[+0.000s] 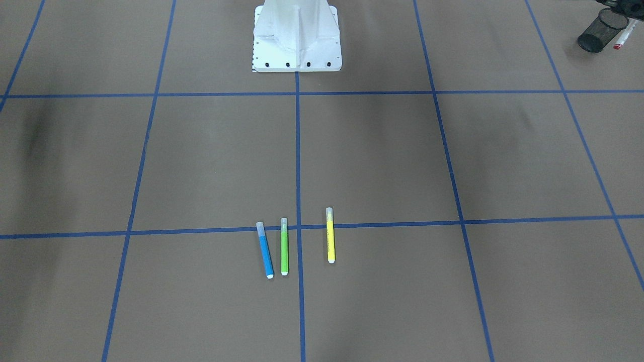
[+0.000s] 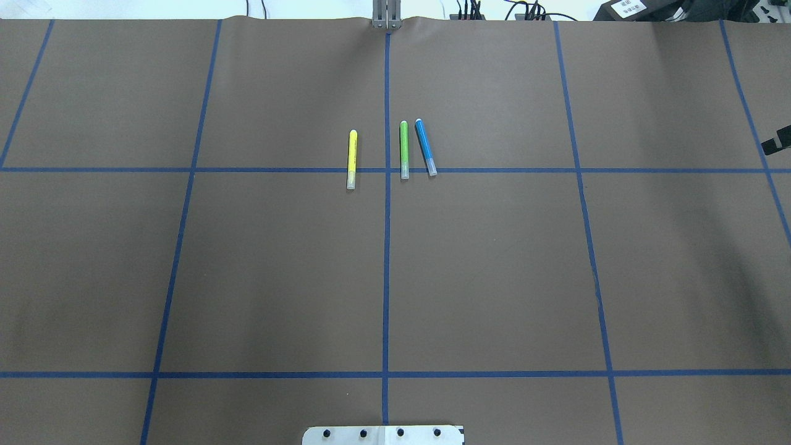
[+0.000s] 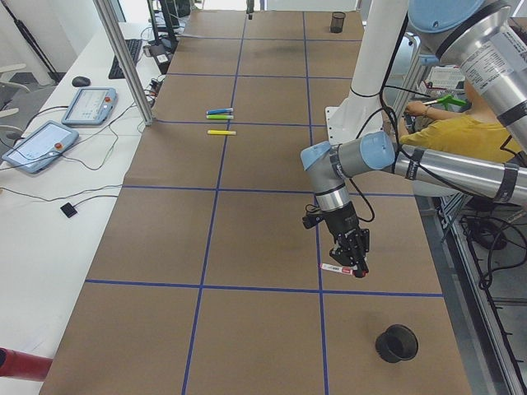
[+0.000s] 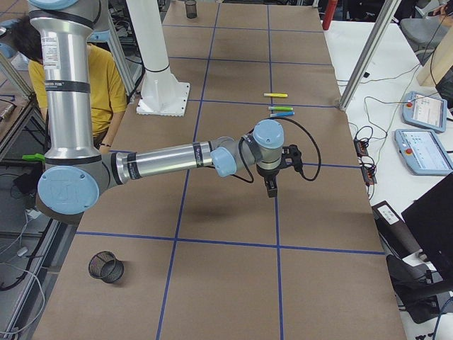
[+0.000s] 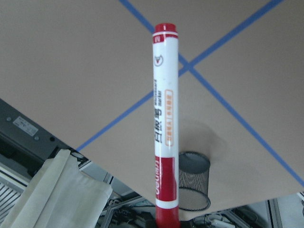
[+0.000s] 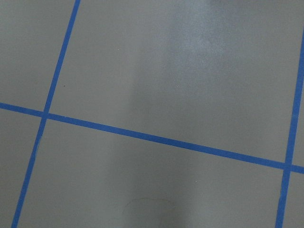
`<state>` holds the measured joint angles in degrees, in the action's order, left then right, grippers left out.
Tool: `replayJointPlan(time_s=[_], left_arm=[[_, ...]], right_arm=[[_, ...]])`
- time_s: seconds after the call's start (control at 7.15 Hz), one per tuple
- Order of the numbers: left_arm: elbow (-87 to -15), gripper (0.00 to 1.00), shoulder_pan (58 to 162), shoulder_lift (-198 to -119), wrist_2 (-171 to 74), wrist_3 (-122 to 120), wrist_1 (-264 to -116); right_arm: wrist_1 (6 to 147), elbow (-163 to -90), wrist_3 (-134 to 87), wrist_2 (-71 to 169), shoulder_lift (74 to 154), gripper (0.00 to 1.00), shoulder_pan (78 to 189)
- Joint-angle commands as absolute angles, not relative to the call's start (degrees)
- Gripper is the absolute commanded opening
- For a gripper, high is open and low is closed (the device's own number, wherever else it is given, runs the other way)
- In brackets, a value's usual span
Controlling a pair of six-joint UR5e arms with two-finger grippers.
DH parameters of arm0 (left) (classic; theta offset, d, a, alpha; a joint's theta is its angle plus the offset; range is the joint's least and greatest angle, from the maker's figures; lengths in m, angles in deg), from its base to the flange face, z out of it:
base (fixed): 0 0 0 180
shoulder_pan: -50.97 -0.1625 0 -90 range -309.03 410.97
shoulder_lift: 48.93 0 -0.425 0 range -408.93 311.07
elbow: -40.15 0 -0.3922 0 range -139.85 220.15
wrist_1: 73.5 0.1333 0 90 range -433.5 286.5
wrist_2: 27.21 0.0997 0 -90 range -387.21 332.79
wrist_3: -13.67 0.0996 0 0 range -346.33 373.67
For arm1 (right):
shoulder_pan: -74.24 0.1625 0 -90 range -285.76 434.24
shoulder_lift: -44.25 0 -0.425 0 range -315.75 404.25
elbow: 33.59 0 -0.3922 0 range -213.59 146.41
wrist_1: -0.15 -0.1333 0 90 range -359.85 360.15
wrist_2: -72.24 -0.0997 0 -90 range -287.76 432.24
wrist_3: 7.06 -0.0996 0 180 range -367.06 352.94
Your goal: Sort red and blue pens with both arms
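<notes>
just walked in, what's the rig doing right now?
Two-arm pen sorting, partway through. The left gripper holds the red pen off the table, close to a black mesh cup at the robot's left end; the pen is not in the cup yet. The blue pen lies mid-table beside a green marker and a yellow marker, with nothing touching it. The right gripper hovers apart from that row; I can't tell how its jaws stand.

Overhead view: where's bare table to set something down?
Crowded: slim yellow marker, green marker and blue marker lie side by side across the far tape line. Free: the two wide squares between them and the white bolted pedestal.
</notes>
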<state>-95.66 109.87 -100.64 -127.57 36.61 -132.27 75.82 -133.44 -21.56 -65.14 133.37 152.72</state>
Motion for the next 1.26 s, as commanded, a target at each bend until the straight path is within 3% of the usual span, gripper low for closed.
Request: replayJointPlan(time_s=[0.0, 0.7, 1.12], left_arm=[[-90.7, 0.00, 109.7, -97.5, -126.0, 37.3, -132.2], [-82.4, 0.00, 109.4, -95.5, -129.7, 37.4, -133.1], [-74.7, 0.00, 109.4, -94.6, -132.9, 39.2, -142.5]], right_arm=[[75.7, -133.5, -21.6, -65.1, 133.5, 0.99, 152.4], [75.7, -133.6, -21.5, -65.4, 133.6, 0.99, 151.9], [75.7, -133.9, -21.5, -65.4, 134.0, 0.99, 151.9]])
